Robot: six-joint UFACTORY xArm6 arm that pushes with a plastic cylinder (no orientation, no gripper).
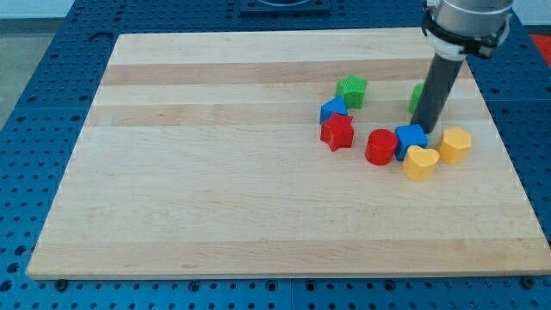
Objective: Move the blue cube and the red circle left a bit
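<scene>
The rod [435,90] hides most of a green block [416,95], its shape unreadable.

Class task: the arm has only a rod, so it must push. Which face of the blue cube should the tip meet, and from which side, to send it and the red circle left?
Press the blue cube's right face, coming from the view's right. The red circle sits against its left side, so one leftward push should carry both. My tip is already at the cube's upper right edge; the yellow heart crowds the lower right corner.
</scene>
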